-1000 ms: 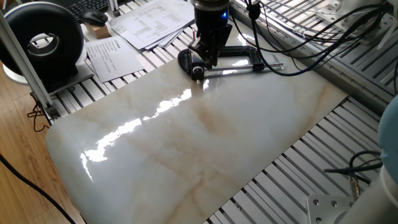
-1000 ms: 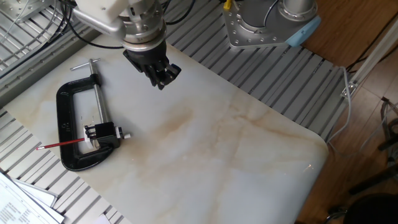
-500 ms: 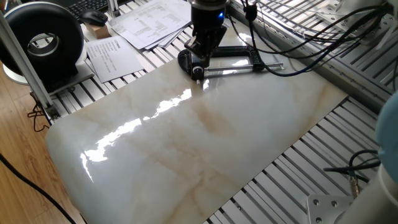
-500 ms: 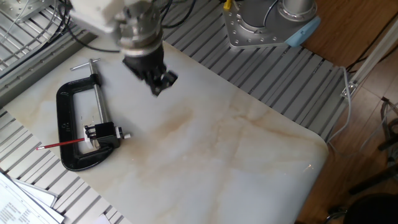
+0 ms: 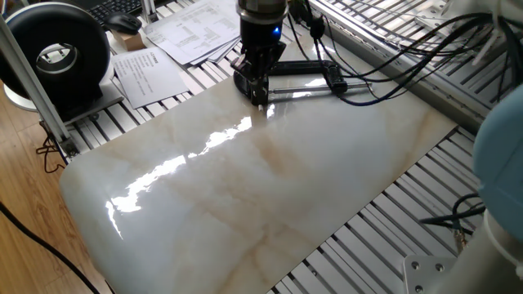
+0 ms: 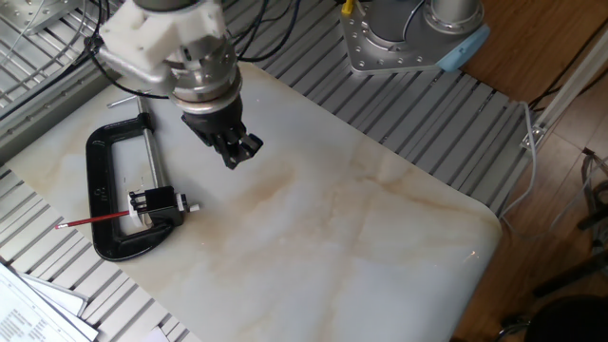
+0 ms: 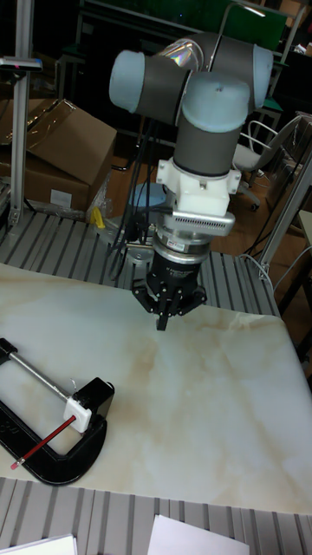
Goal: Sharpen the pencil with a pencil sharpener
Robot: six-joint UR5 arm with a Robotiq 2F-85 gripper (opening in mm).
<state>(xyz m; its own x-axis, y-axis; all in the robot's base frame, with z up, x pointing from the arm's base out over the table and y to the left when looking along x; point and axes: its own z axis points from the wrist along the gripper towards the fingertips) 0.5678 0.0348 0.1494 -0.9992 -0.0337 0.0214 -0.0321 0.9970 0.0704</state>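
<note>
A red pencil (image 6: pixel 93 220) lies with its tip stuck in a small black-and-white pencil sharpener (image 6: pixel 159 201). A black C-clamp (image 6: pixel 98 180) on the marble slab grips the sharpener. The tall fixed view shows the same pencil (image 7: pixel 42 439), sharpener (image 7: pixel 85 405) and clamp (image 7: pixel 61 464) at the lower left. My gripper (image 6: pixel 235 157) hangs above the slab to the right of the clamp, its fingers pressed together and holding nothing. It points straight down (image 7: pixel 162 323). In one fixed view the gripper (image 5: pixel 258 88) hides the sharpener and pencil.
The marble slab (image 6: pixel 361 247) rests on a slatted metal table. Papers (image 5: pixel 192 28), a black round device (image 5: pixel 57 53) and a keyboard lie beyond the clamp. The arm's base (image 6: pixel 408 33) and cables (image 5: pixel 392 57) are at the far side.
My gripper has moved across the slab toward the clamp and sharpener, still shut. The pencil, sharpener and clamp have not moved.
</note>
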